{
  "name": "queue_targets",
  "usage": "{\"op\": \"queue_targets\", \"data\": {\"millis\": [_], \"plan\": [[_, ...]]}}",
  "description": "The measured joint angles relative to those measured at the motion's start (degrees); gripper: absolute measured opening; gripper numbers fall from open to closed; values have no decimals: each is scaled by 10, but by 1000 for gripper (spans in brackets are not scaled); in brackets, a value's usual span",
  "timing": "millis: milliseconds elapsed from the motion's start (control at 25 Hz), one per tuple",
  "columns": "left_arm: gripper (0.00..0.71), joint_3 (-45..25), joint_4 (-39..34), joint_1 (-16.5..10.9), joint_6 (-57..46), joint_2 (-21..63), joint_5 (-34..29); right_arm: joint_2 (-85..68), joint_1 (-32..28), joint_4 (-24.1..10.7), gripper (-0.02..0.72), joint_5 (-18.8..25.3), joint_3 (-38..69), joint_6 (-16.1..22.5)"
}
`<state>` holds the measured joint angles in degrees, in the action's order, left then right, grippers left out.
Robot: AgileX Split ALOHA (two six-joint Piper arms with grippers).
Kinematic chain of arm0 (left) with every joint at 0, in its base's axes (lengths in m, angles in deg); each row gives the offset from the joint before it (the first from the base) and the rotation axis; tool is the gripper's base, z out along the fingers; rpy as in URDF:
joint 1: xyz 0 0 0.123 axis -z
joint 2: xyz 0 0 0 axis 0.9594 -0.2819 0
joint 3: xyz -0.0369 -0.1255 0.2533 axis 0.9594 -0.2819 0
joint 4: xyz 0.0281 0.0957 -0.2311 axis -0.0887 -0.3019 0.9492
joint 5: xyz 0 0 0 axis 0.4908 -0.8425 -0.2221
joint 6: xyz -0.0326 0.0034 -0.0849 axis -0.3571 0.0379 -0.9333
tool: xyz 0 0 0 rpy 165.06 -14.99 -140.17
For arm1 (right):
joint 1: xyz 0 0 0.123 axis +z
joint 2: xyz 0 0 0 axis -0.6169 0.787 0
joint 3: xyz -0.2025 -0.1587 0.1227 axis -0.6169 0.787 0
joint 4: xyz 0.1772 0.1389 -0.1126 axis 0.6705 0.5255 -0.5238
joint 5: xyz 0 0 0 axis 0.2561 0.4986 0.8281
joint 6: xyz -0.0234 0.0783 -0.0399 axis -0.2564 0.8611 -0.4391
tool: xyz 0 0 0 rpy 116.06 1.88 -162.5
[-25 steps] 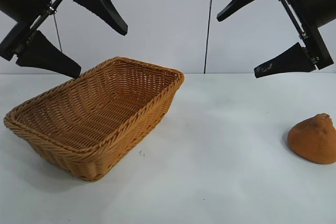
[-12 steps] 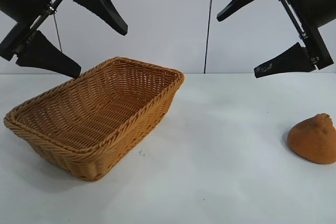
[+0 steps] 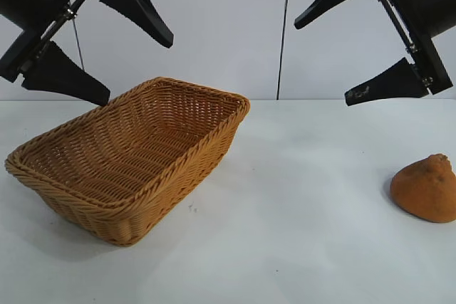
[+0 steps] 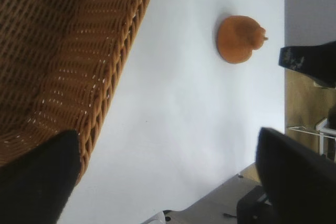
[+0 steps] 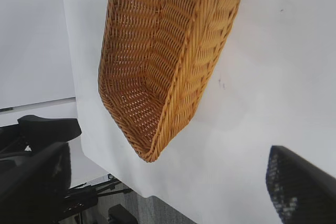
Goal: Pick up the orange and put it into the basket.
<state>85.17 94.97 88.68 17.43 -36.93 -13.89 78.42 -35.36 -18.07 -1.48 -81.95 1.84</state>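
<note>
The orange [image 3: 427, 189], dull orange-brown with a pointed knob, lies on the white table at the far right of the exterior view, and the left wrist view shows the orange [image 4: 239, 39] too. The tan wicker basket [image 3: 164, 197] stands at the left with nothing in it; its woven wall [image 4: 79, 51] fills one side of the left wrist view, and the right wrist view takes in only part of the basket [image 5: 163, 51]. My left gripper [image 3: 139, 69] hangs open above the basket's far end. High over the table, up and to the left of the orange, my right gripper [image 3: 324, 62] is open and holds nothing.
The white table [image 3: 299, 176] stretches bare between basket and orange. A pale wall with a dark vertical seam [image 3: 285, 33] stands behind it. The table's edge [image 5: 173, 195] and stand parts below it show in the right wrist view.
</note>
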Motion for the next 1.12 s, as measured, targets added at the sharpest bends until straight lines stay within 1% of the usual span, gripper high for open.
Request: {"op": "queue_targets", "data": {"millis": [80,160,280,360,400,480,560,680,800,880,920,1040,1120], "plan": [[644,0,1,-1,0,0,9,0,0,0,694,0,0,0],[644,0,3,-11,0,0,9,0,0,0,694,0,0,0],[644,0,-4,-42,0,4,-7,0,0,0,694,0,0,0],[644,0,-25,-65,-16,20,-23,0,0,0,694,0,0,0],[644,0,-44,-72,-27,30,-28,0,0,0,694,0,0,0],[644,0,-92,-77,-67,56,-34,0,0,0,694,0,0,0],[644,0,-158,-69,-126,77,-41,0,0,0,694,0,0,0],[644,0,-267,-40,-252,91,-61,0,0,0,694,-1,0,0],[644,-11,-353,11,-392,92,-65,0,0,0,694,-1,0,0],[644,-24,-395,39,-491,92,-52,0,0,0,694,-1,0,0],[644,-31,-410,48,-537,92,-40,0,0,0,694,-1,0,0],[644,-53,-456,52,-645,92,-5,0,0,0,694,-1,0,0],[644,-71,-470,48,-687,92,12,0,0,0,694,-1,0,0]]}}
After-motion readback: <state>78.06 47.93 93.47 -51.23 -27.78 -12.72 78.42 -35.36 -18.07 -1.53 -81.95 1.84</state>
